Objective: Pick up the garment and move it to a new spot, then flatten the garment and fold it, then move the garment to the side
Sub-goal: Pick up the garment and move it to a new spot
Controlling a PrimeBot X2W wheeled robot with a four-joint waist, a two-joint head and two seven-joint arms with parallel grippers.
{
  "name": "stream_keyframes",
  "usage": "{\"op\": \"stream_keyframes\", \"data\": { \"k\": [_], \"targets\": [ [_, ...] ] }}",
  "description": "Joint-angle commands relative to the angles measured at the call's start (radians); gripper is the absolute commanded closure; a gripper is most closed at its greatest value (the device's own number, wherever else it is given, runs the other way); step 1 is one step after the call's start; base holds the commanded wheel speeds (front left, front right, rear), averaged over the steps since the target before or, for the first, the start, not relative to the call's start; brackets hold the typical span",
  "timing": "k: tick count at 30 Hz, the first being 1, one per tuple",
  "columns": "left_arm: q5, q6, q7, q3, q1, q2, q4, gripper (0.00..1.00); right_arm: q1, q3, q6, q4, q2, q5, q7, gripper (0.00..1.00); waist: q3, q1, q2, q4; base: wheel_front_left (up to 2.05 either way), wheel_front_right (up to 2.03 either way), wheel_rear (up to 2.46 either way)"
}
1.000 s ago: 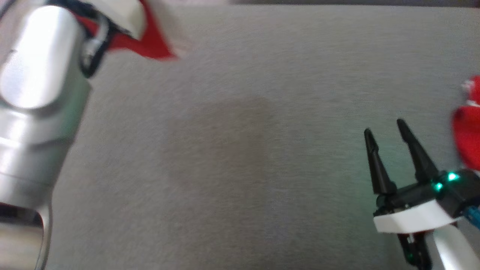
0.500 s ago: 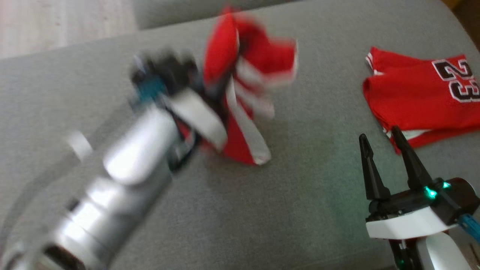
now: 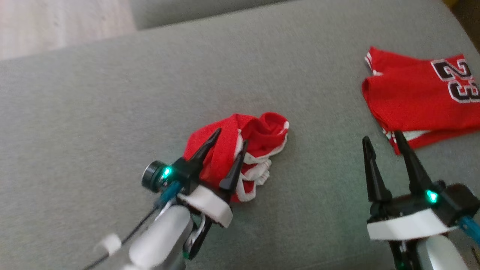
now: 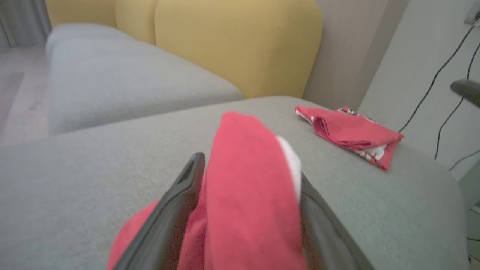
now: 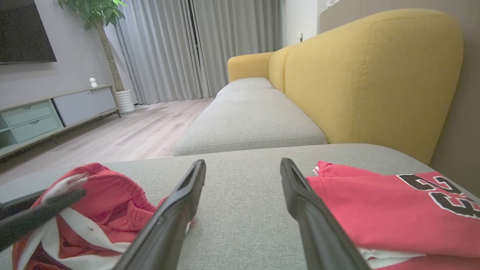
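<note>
Over the cushion (image 3: 112, 112), near its middle, my left gripper (image 3: 232, 136) stands wide around a fold of the garment (image 3: 264, 129).
Its fingers (image 3: 205, 149) straddle the red-and-white heap, which lies crumpled on the grey fabric; I can't tell whether they press it. My right gripper (image 3: 381, 135) is wide and empty, hovering near the folded jersey (image 3: 420, 97) at the cushion's right end.

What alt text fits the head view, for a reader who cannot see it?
A crumpled red-and-white garment lies on a grey cushion, a fold between the spread fingers of the left pincer. A folded red jersey numbered 23 lies beyond the open right pincer.
</note>
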Motion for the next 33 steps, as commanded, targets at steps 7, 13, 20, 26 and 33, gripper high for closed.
{"op": "stream_keyframes", "data": {
  "k": [7,13,20,26,33],
  "targets": [
    [0.122,0.154,-0.012,0.237,0.234,0.039,-0.272,0.00,0.092,-0.027,-0.001,0.012,0.032,0.029,-0.011,0.00,-0.182,0.0000,-0.0001,0.131,0.00,0.00,0.00],
    [0.182,0.239,-0.012,0.401,0.424,0.059,-0.426,0.00,0.129,-0.096,-0.001,0.031,0.055,0.022,-0.011,0.00,-0.256,0.0000,-0.0001,0.211,0.00,0.00,0.00],
    [0.267,0.228,-0.012,0.452,0.627,0.035,-0.493,0.00,0.191,-0.075,-0.001,0.069,0.069,-0.017,-0.011,0.00,-0.322,0.0000,-0.0001,0.251,0.00,0.00,0.00],
    [0.323,0.198,-0.012,0.452,0.693,0.016,-0.483,0.00,0.226,-0.059,-0.001,0.078,0.077,-0.030,-0.011,0.00,-0.340,0.0000,-0.0001,0.259,0.00,0.00,0.00],
    [0.353,0.168,-0.012,0.480,0.686,0.000,-0.483,0.00,0.234,-0.057,-0.001,0.086,0.081,-0.034,-0.011,0.00,-0.348,0.0000,-0.0001,0.257,0.00,0.00,0.00]
  ]
}}
